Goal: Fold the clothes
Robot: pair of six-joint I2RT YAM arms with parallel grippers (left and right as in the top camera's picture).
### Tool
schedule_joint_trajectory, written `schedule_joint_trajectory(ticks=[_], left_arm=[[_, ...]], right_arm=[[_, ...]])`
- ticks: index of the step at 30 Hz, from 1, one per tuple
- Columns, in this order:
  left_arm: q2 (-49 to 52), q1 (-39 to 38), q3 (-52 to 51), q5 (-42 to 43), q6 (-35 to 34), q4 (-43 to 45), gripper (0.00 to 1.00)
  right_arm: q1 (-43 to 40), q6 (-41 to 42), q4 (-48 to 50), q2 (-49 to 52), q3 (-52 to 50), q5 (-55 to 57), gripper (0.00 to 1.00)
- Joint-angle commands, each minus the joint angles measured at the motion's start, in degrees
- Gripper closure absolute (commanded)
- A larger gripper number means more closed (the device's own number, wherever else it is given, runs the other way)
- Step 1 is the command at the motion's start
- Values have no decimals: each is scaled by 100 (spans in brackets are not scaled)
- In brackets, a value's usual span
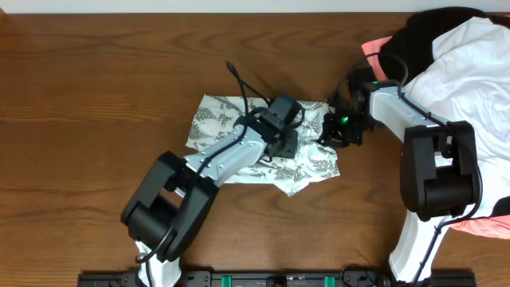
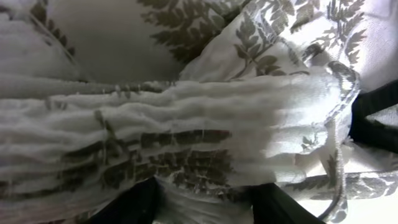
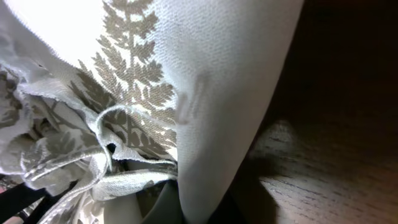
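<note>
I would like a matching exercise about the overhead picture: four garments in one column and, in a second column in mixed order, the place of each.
Garments
A. fern-print garment
B. plain white garment
C. black garment
D. coral-pink garment

Places
1. top right corner, partly under white cloth
2. lower right edge of the picture
3. middle of the table
4. right side, lying over the other clothes

Pairs: A-3, B-4, C-1, D-2

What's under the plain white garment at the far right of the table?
A black garment pokes out from under the plain white garment along its left edge, with coral-pink fabric beside that. Whatever lies beneath the white garment's middle is covered.
</note>
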Motion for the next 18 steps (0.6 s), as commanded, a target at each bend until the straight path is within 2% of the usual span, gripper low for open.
schedule_joint_trajectory(ticks=[1,6,9,13,18], left_arm=[[481,-44,-83,15,-31,-31,49],[466,-22,-44,15,74,59,49],[214,52,61,13,337,57,38],[-411,243,68,7,365,-68,29],[-1276,822,66,-203,387,-811,13]], right_arm=[[33,-24,79,166,-72,-92,99],[-83,-28,74,166,-72,-92,99],[-116,-57,76,166,-72,-92,99],[-107,-90,79,166,-72,-90,99],[-98,-136,76,166,-72,-90,99]])
